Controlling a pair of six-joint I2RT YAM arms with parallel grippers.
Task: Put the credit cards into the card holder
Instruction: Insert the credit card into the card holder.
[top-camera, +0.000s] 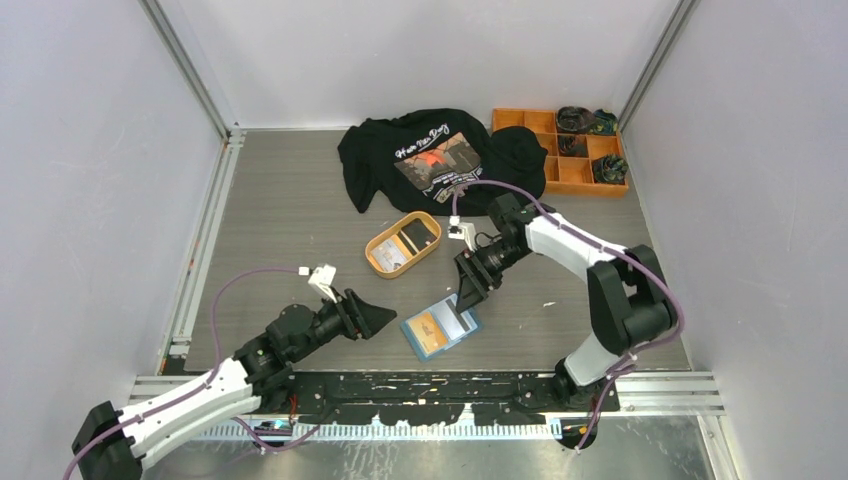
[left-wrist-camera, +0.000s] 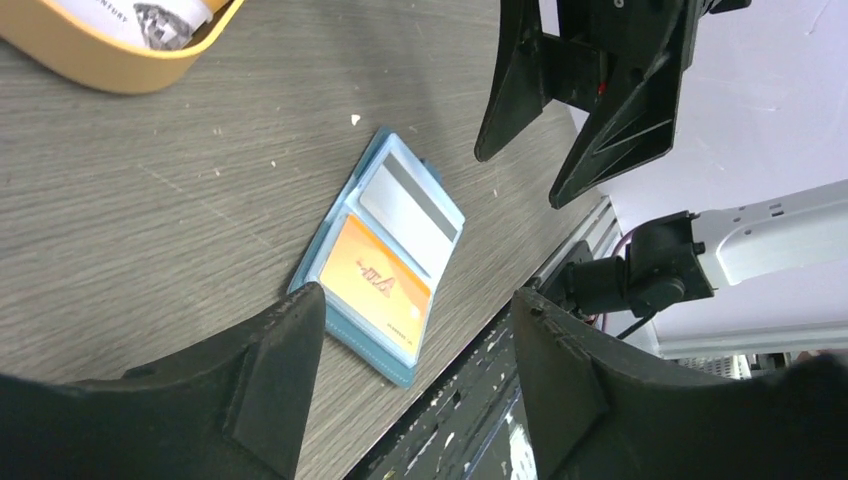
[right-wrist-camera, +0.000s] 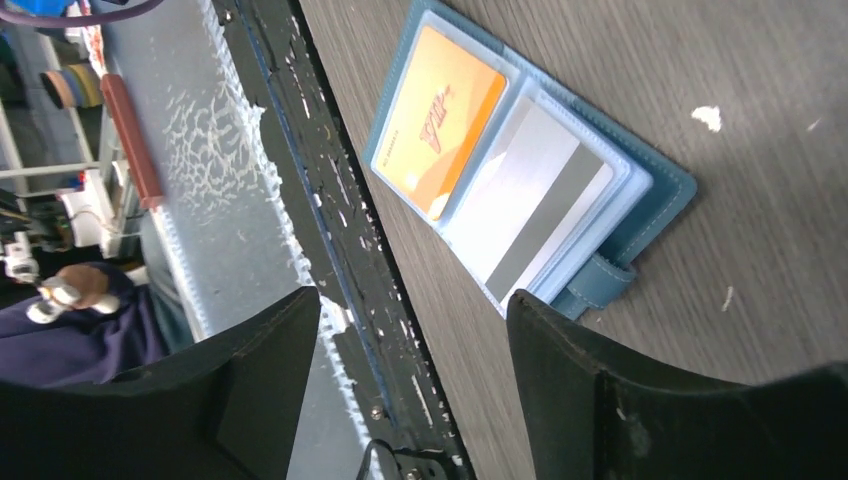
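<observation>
Firstly, overhead.
- Card holder (top-camera: 440, 328): teal, opened flat on the grey wood-grain table (top-camera: 280, 220), near the front edge, between the two arms.
- Right gripper (top-camera: 468, 297): hovers over the holder's far corner, fingers apart, carrying nothing.
- Left gripper (top-camera: 378, 320): just beside the holder, also spread and empty.
- Orange oval tray (top-camera: 371, 258): behind, well apart from the holder. A dark card (top-camera: 420, 234) and a white card (top-camera: 390, 256) lie flat inside.
- Risk, as judged: thin cards flush on the tray floor offer little edge, so a pinch may slip or drag the light tray.

Left wrist.
- Orange card (left-wrist-camera: 375, 280) and striped white card (left-wrist-camera: 410, 205): seated under clear, glossy pockets.
- Black rail (left-wrist-camera: 470, 400): close to the holder's near corner.
- Risk: nothing pins the holder, so a push while loading could slide it toward that rail.

Right wrist.
- Snap tab (right-wrist-camera: 600, 282): soft and stitched, jutting free from the holder's edge.
- Risk: a finger could catch the tab and fold the holder. The pocket mouths look snug, so a skewed card may jam.
</observation>
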